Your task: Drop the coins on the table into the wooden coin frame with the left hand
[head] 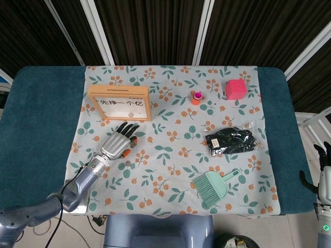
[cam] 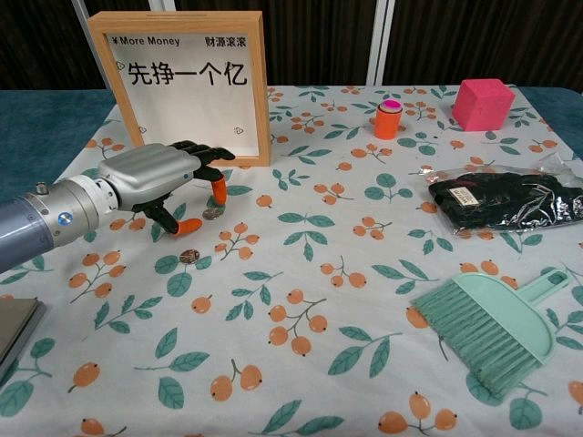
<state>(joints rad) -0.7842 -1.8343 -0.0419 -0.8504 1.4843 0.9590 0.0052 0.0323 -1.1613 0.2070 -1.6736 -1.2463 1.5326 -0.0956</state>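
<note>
Two coins lie on the floral cloth at the left of the chest view: one coin (cam: pixel 211 214) sits just beside the orange fingertips (cam: pixel 219 191) of the left hand, and a darker coin (cam: pixel 189 258) lies a little nearer the camera, apart from the hand. A further coin (cam: pixel 216 150) shows inside the wooden coin frame (cam: pixel 187 84), low behind its clear front. The frame stands upright in the upper left of the chest view, its white panel printed with "More Money" and Chinese characters.

The cloth, white with orange berries and green leaves, covers the middle of a teal counter (head: pixel 36 124). Behind the counter run dark slatted panels with white rails.

The left hand (cam: pixel 159 182) reaches in from the left edge, palm down, just in front of the frame. Its fingers are spread and bent downward, thumb tip near the cloth, and it holds nothing. The right hand (head: pixel 325 168) shows only at the lower right edge of the head view, off the counter; whether it is open or closed cannot be told.

To the right lie a pink cube (cam: pixel 483 103), a small orange container (cam: pixel 388 119), a black bagged item (cam: pixel 496 198) and a green dustpan brush (cam: pixel 487 330).
</note>
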